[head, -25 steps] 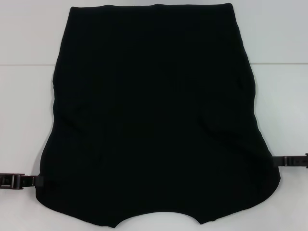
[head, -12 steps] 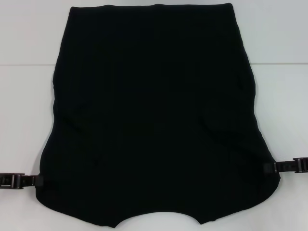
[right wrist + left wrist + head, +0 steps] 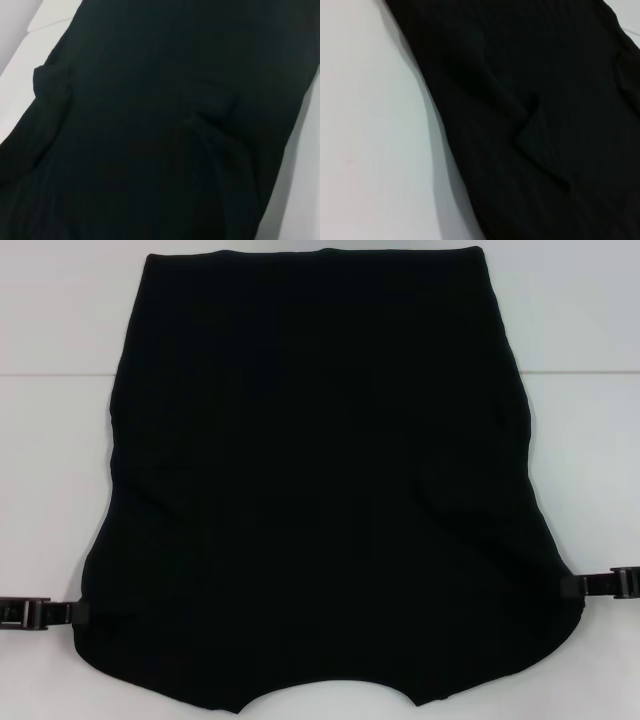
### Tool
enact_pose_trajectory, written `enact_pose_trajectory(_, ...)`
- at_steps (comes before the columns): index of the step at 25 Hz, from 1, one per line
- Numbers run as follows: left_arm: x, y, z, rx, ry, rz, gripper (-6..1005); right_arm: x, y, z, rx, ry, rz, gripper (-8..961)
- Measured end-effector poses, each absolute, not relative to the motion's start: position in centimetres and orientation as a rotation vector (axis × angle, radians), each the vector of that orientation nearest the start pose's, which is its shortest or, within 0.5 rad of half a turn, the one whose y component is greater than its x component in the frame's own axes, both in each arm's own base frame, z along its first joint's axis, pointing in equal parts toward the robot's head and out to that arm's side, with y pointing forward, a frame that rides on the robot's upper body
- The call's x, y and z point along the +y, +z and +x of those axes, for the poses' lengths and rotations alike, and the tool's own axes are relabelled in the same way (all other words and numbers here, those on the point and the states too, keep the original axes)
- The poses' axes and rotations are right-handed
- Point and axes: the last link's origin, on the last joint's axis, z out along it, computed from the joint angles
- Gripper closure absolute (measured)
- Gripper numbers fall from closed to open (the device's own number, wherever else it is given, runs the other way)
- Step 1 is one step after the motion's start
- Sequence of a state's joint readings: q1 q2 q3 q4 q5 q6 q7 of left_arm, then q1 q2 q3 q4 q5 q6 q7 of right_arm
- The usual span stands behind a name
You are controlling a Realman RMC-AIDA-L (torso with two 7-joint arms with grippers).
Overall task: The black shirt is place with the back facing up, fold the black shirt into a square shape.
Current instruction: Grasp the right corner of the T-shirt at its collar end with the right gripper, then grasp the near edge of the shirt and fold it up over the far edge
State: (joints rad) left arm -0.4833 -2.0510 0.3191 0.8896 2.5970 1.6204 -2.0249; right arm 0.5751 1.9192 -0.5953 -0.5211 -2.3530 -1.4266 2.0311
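Black shirt (image 3: pixel 320 480) fills frame centre on the white table (image 3: pixel 50 490), sleeves folded in. Since a second ago the right gripper (image 3: pixel 590 585) has slid down along the lower right edge; left gripper (image 3: pixel 60 614) unchanged at lower left. Probably lining up an edge grasp. Jaw opening: cannot tell for either.

One black shirt (image 3: pixel 320 480), one white table (image 3: pixel 50 470), and two claws: left claw (image 3: pixel 75 614), right claw (image 3: pixel 572 586)
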Motion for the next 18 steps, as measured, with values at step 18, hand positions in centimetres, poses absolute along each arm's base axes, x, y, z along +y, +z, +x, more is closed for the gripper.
enact_pose_trajectory(18, 26.9, 7.6, -34.3, -1.666, -0.314, -2.381, 943, 31.3, 5.5, 34.3, 1.544, 0.325, -2.471, 914)
